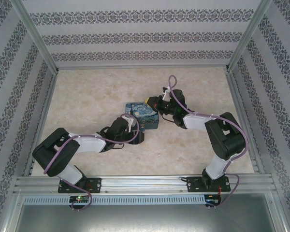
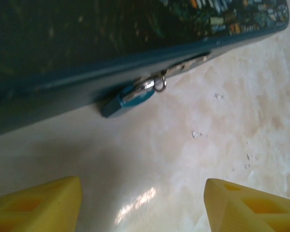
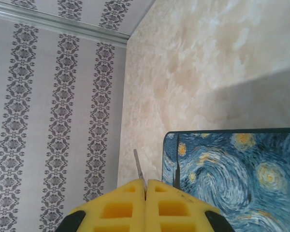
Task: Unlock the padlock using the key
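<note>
The flat blue metal tin with a swirly night-sky picture [image 1: 141,115] sits shut, and the tiny blue-grey metal padlock [image 2: 128,100] hangs on its side. The left gripper [image 2: 141,187] is low, facing the padlock, with its fingers wide apart and holding nothing. The right gripper [image 3: 145,183] is by the tin's far corner, pinching the thin grey metal key [image 3: 139,168].

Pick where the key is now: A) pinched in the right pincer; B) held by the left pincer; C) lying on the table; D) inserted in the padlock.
A: the key pokes out of the shut right pincer, beside the painted tin.
</note>
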